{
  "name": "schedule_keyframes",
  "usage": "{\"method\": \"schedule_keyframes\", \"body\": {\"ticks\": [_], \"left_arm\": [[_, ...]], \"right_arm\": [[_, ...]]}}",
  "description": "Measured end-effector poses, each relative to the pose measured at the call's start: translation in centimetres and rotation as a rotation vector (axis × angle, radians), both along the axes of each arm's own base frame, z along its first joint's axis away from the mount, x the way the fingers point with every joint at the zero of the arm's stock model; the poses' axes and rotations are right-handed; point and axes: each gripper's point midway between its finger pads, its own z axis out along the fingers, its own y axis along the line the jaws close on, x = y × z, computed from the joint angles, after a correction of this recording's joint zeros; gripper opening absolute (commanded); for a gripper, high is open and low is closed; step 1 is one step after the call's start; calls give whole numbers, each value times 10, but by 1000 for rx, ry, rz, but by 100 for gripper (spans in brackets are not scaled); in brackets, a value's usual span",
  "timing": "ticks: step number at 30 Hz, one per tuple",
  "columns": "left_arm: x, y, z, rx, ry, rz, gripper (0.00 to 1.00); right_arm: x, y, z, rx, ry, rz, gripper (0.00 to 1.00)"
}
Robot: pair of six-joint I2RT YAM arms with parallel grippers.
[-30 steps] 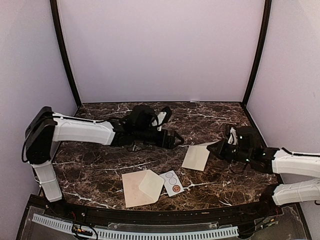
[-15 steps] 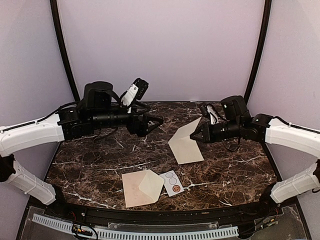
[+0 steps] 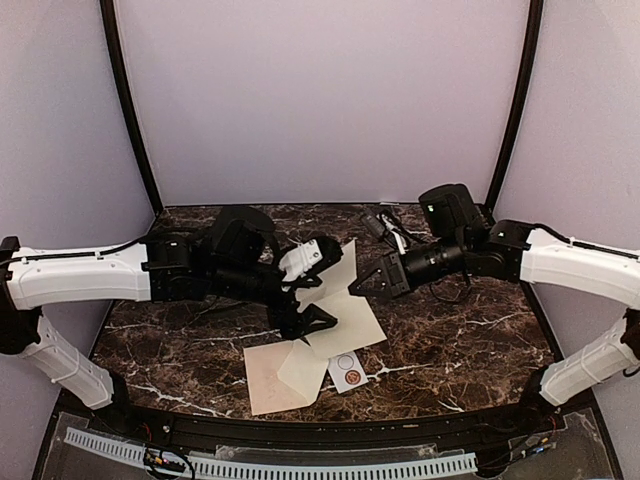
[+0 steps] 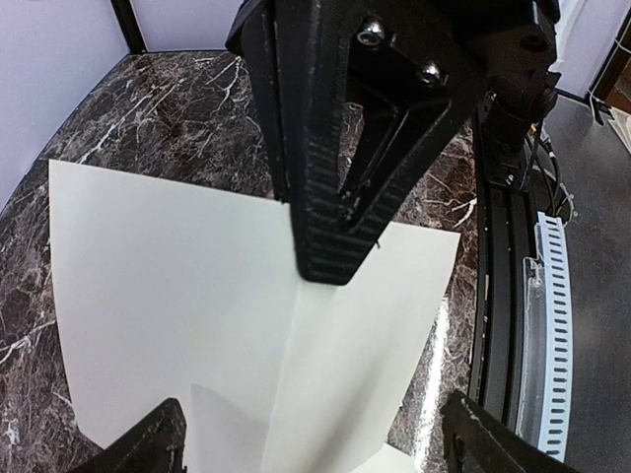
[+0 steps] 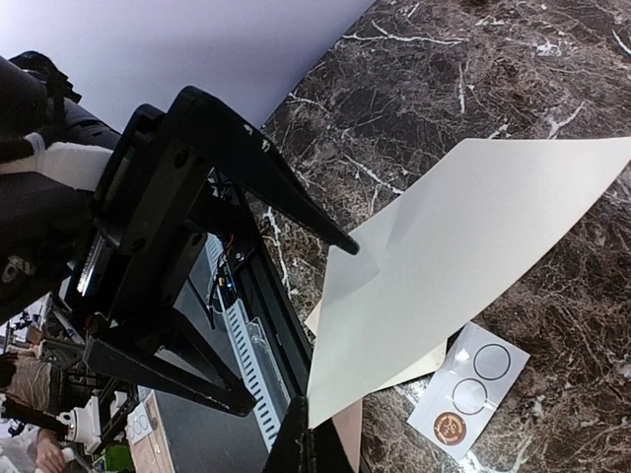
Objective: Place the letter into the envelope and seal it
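Note:
The cream letter [image 3: 350, 312] hangs tilted above the table's middle, its low edge over the pinkish-tan envelope [image 3: 272, 378], which lies flat with its flap open. My right gripper [image 3: 358, 288] is shut on the letter's upper edge; in the right wrist view its fingers [image 5: 314, 434] pinch a corner of the letter [image 5: 473, 227], with the envelope [image 5: 351, 435] under it. My left gripper [image 3: 312, 304] is open at the letter's left edge. In the left wrist view the letter [image 4: 177, 296] spreads between my open left gripper [image 4: 315, 455].
A small white card with circles [image 3: 345, 368] lies right of the envelope and shows in the right wrist view [image 5: 469, 392]. The black front rail [image 3: 300, 440] runs along the near table edge. Purple walls enclose the back and sides.
My right gripper has carried the letter left and toward the envelope. My left arm has risen, its open gripper now at the letter's edge.

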Motion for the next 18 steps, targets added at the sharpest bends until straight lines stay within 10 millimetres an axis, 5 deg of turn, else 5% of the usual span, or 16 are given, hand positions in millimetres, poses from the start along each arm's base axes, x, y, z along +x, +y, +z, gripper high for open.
{"method": "schedule_keyframes", "body": {"ticks": [18], "left_arm": [[-5, 6, -21, 107, -103, -6, 50]], "right_arm": [[-13, 7, 11, 44, 21, 82, 0]]}}
